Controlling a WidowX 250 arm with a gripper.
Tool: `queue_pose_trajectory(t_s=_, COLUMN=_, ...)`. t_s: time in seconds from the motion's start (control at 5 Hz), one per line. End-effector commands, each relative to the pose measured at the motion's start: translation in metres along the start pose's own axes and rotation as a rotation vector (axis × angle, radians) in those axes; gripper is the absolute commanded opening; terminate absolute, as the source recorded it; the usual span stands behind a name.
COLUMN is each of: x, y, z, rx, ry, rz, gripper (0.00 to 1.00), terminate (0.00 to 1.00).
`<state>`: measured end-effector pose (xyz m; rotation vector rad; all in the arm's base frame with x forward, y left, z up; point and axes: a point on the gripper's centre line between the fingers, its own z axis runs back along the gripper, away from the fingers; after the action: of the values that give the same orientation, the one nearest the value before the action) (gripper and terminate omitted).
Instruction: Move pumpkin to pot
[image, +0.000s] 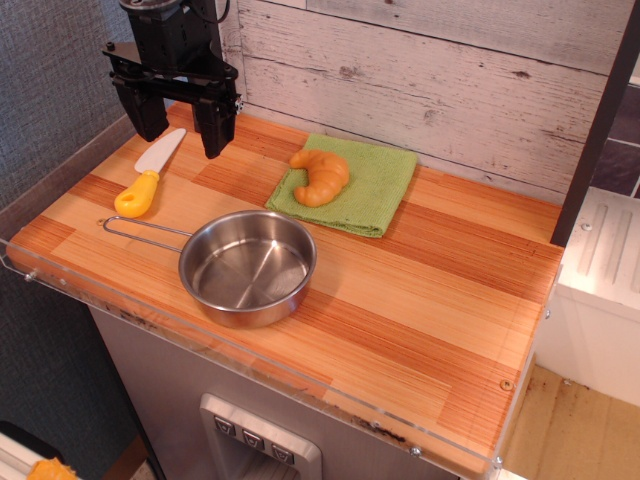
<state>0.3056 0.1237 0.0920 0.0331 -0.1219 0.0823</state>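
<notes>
One arm works at this wooden counter (420, 300), and its black gripper (180, 125) hangs at about 10 o'clock of the picture, above the back left part of the board. Its two fingers point down with a clear gap between them, and nothing is held in that gap; I judge it is spread wide enough to go around a small toy.

The pumpkin (320, 177), a glossy orange curved piece with ridges, lies on a green cloth (375, 190) at about 12 o'clock from the pot, near the white plank wall (450, 90). It rests on its flat side, so it seems stable and not ready to roll. The cloth under it is soft, so probably the fingers can press down a little around the toy without scraping on wood.

The pot (248, 266) stands in the middle front of the counter, empty, with its wire handle (145, 232) pointing toward 9 o'clock. Its open mouth faces up, which makes dropping in from above easy.

A toy knife (148, 178) with a yellow handle lies just below the gripper, at about 10 o'clock from the pot; it is not part of the job.

As I judge it, the task has not begun: the gripper must go toward 3 o'clock to reach the pumpkin, and the smooth curved plastic could slip if the grip is off centre.
</notes>
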Motion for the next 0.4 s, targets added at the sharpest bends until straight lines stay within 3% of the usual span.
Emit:
queue_pose_trajectory(t_s=0.0, x=0.0, y=0.0, z=0.0, rx=0.0, ry=0.0, rz=0.0, gripper=1.0, terminate=0.0)
queue_pose_trajectory(t_s=0.2, x=0.016, y=-0.023, z=-0.007, rx=0.004, ry=-0.016, rz=0.07, gripper=1.0, terminate=0.0)
